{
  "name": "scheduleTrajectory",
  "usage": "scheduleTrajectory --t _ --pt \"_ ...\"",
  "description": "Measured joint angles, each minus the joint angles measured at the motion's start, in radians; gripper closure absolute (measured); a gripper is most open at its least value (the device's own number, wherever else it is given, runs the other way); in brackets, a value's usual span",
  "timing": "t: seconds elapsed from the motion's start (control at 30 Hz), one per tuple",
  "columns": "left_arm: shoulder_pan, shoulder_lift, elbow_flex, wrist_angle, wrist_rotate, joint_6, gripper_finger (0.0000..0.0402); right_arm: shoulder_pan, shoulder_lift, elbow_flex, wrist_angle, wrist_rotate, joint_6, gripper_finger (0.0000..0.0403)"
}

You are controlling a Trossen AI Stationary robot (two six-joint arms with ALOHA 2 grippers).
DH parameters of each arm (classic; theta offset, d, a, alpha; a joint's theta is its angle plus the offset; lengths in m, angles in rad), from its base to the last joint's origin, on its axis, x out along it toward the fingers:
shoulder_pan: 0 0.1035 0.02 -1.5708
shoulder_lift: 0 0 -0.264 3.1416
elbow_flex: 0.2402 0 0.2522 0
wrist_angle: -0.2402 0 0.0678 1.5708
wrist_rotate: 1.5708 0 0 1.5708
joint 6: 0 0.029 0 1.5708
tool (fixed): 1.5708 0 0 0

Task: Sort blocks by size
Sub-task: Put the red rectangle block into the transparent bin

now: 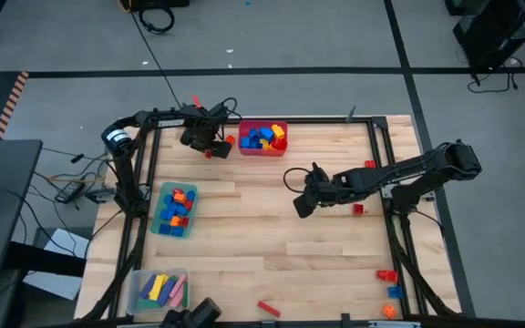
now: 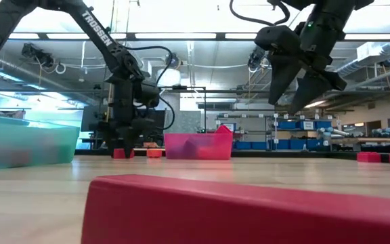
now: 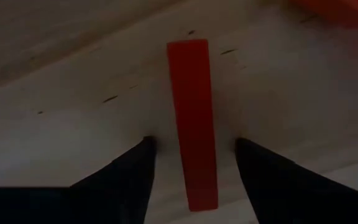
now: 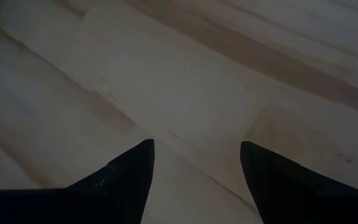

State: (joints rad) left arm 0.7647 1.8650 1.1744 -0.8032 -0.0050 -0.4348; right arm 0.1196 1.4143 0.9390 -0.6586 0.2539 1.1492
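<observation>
Left gripper (image 3: 191, 155) jaws spread astride a red bar (image 3: 192, 118) — right gripper (image 4: 194, 155) jaws spread, empty, above table (image 1: 272, 228)

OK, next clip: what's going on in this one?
Two arms are sorting blocks into bins. The left gripper is down at the table's far edge beside the red bin, open fingers straddling a long red bar. The right gripper hovers open and empty over mid-table. Stray blocks lie near the right edge.
</observation>
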Motion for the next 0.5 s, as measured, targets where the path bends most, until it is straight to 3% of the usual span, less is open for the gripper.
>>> scheduleTrajectory --t 0.13,0.37,0.5 --pt "-0.001 0.007 0.002 0.0 -0.024 0.012 0.0213 -0.005 0.0 0.0 0.0 0.0 0.0 0.0149" --pt "0.0 0.009 0.018 -0.006 -0.047 0.042 0.0346 -0.005 0.0 0.0 0.0 0.0 0.0 0.0151" --pt "-0.001 -0.019 0.039 -0.045 -0.053 0.039 0.0347 -0.005 0.0 0.0 0.001 -0.016 0.0 0.0149"
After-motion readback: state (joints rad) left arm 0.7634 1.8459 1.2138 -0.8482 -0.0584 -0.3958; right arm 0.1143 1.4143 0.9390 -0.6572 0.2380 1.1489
